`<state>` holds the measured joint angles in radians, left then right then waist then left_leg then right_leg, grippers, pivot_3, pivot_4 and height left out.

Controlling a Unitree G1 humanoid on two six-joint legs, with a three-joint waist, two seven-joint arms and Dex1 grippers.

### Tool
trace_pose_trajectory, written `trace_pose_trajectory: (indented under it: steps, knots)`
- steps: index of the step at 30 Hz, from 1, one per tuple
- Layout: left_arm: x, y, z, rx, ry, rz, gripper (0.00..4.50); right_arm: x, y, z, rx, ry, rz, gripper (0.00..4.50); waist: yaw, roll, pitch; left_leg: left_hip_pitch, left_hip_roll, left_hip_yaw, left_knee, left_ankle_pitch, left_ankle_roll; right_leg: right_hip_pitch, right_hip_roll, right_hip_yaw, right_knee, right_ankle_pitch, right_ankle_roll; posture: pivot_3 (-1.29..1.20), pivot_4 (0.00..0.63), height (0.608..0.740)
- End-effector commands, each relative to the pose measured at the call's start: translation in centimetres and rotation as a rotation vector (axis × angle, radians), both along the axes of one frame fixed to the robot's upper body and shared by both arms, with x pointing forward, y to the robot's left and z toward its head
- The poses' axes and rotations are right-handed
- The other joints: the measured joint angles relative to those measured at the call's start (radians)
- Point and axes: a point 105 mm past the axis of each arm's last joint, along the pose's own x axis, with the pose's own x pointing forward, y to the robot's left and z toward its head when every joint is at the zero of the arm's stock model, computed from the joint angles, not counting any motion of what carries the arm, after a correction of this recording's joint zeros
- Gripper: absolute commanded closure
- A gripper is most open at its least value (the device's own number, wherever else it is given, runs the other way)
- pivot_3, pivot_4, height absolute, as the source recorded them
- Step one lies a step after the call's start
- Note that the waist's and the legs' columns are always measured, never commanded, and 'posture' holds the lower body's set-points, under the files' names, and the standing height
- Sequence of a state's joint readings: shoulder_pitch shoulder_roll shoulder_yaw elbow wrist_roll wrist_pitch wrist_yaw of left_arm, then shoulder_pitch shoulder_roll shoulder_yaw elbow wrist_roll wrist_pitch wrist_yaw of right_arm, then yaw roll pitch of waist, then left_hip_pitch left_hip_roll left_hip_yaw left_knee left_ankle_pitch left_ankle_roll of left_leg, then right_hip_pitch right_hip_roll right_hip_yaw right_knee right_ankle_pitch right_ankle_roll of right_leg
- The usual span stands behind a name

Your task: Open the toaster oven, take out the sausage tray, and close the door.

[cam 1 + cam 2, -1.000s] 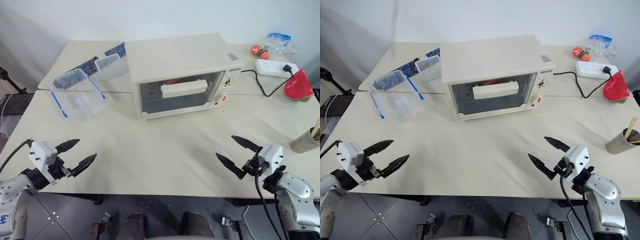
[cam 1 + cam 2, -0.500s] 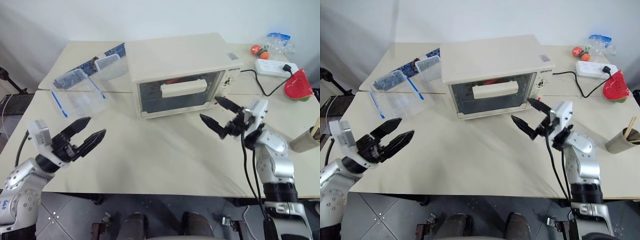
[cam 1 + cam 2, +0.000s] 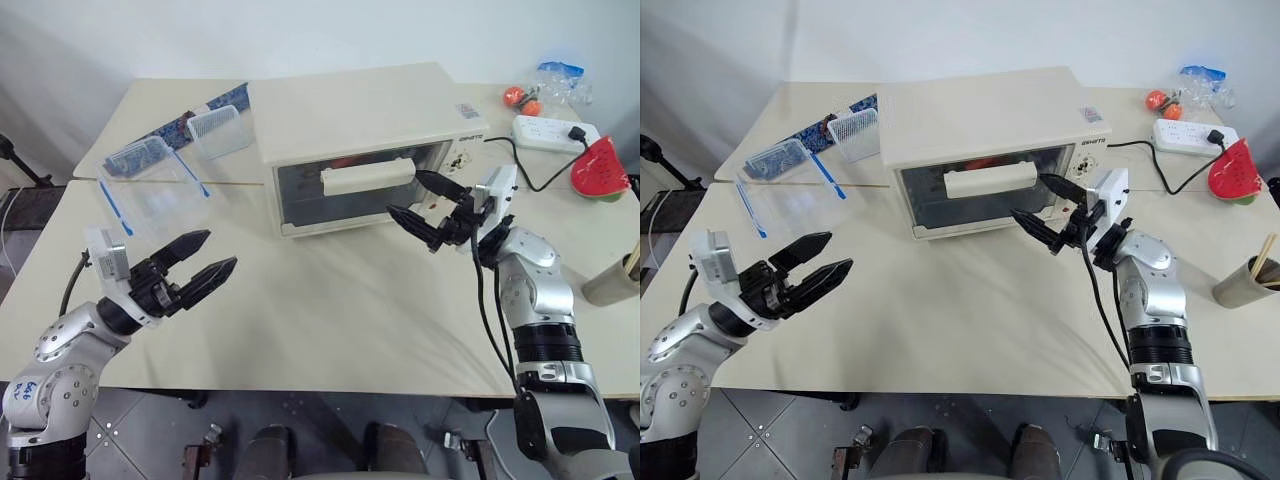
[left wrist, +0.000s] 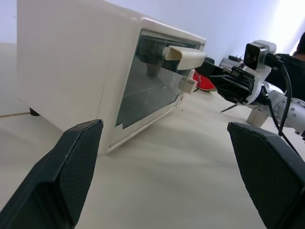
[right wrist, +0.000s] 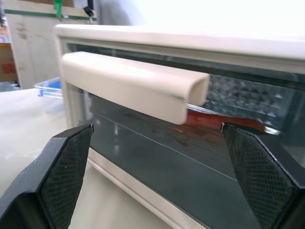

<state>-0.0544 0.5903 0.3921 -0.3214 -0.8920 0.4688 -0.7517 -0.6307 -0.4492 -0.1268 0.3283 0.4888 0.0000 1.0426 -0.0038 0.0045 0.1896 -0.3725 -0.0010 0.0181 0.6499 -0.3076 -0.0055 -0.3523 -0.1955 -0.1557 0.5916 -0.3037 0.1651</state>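
Toaster oven (image 3: 360, 140) stands mid-tabletop (image 3: 330, 310), cream-white, its door (image 3: 360, 185) shut and the long bar handle (image 3: 368, 177) across the glass. My right gripper (image 3: 425, 205) hangs just in front of the door's right end, below the tip of the handle and beside the control panel (image 3: 458, 172); its jaws are spread wide and hold nothing, and I cannot tell whether a fingertip touches the frame. Through the glass my right wrist view shows the sausage tray (image 5: 238, 125) inside the oven, a silver edge with a red-orange sausage (image 5: 224, 119) lying on it behind the handle. My left gripper (image 3: 197, 268) hovers over the near left part of the tabletop, well apart from the oven, jaws likewise spread and empty, pointing toward the oven's left front corner. Clear plastic containers (image 3: 160, 185) sit to the oven's left. On the far right lie a white power strip (image 3: 545, 132) with a black cable (image 3: 525, 165), a watermelon-slice toy (image 3: 598, 170), and a cup (image 3: 612, 282) at the edge.
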Motion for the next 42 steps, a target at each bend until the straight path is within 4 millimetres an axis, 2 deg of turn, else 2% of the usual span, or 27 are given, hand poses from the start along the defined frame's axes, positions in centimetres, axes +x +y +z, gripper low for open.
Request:
trace_pose_trajectory:
  steps: [1, 7, 15, 18, 20, 23, 26, 32, 38, 42]
  knots:
    - [0.0, 0.2, 0.5, 0.02, -0.023, -0.012, 0.06, -1.4, 0.2, 1.3, -0.005, -0.068, 0.054, 0.0, 0.002, 0.0, 0.0, 0.0, 0.0, 0.0, 0.0, 0.0, 0.0, 0.0, 0.0, 0.0, 0.0, 0.0, 0.0, 0.0, 0.15, 0.74]
    - [0.3, 0.1, 0.4, 0.061, -0.037, -0.056, 0.06, -3.2, 1.2, 1.3, -0.058, -0.077, 0.123, 0.0, 0.001, 0.0, 0.0, 0.0, 0.0, 0.0, 0.0, 0.0, 0.0, 0.0, 0.0, 0.0, 0.0, 0.0, 0.0, 0.0, 0.15, 0.74]
    - [0.3, -0.8, 1.2, 0.105, -0.054, -0.215, 0.06, -5.6, 1.5, 0.0, -0.221, -0.153, 0.166, 0.0, 0.0, 0.0, 0.0, -0.002, 0.001, 0.005, -0.002, 0.0, 0.0, -0.006, 0.001, 0.003, 0.0, 0.0, 0.0, 0.0, 0.15, 0.74]
    - [1.0, -1.6, 2.3, 0.117, -0.099, -0.257, 0.06, -6.7, 1.2, -1.1, -0.279, -0.171, 0.175, 0.0, 0.001, 0.0, 0.001, -0.002, 0.001, 0.006, -0.002, 0.0, 0.0, -0.007, 0.001, 0.005, 0.0, 0.0, 0.0, 0.0, 0.15, 0.74]
    - [1.4, -2.3, 2.3, 0.147, -0.097, -0.293, 0.06, -7.2, 1.0, -2.1, -0.334, -0.189, 0.176, 0.0, 0.001, 0.0, 0.0, -0.002, 0.001, 0.006, -0.002, 0.0, 0.0, -0.007, 0.001, 0.005, 0.0, 0.0, 0.0, 0.0, 0.15, 0.74]
    - [2.9, -3.2, 3.0, 0.126, -0.099, -0.306, 0.06, -7.1, 0.6, -2.6, -0.338, -0.194, 0.141, 0.0, 0.0, 0.0, 0.001, -0.002, 0.001, 0.007, -0.002, 0.0, 0.0, -0.007, 0.001, 0.005, 0.0, 0.0, 0.0, 0.0, 0.15, 0.74]
    - [4.4, -3.8, 3.7, 0.081, -0.112, -0.287, 0.64, -7.0, 0.4, -3.1, -0.358, -0.207, 0.125, 0.0, 0.0, -0.001, 0.001, -0.002, 0.001, 0.007, 0.0, 0.0, 0.0, -0.007, 0.001, 0.006, 0.001, 0.0, 0.0, 0.0, 0.15, 0.74]
    - [6.6, -6.3, 3.5, 0.058, -0.114, -0.298, 2.54, -6.7, 0.3, -3.6, -0.384, -0.234, 0.107, 0.0, 0.002, -0.001, 0.001, -0.002, 0.001, 0.007, 0.0, 0.0, 0.0, -0.006, 0.001, 0.006, 0.001, 0.0, 0.0, 0.0, 0.15, 0.74]
    - [8.1, -7.7, 2.9, 0.047, -0.114, -0.269, 4.4, -6.4, 0.1, -3.8, -0.391, -0.236, 0.096, 0.0, 0.002, -0.002, 0.001, -0.002, 0.001, 0.007, 0.0, 0.0, 0.0, -0.006, 0.001, 0.006, 0.001, 0.0, 0.0, 0.0, 0.15, 0.74]
    - [8.0, -8.9, 1.9, 0.105, -0.106, -0.313, 4.48, -6.3, -0.2, -3.9, -0.394, -0.227, 0.079, 0.0, 0.003, -0.002, 0.001, -0.002, 0.001, 0.007, 0.002, 0.0, 0.0, -0.005, 0.001, 0.006, 0.001, 0.0, 0.0, 0.0, 0.15, 0.74]
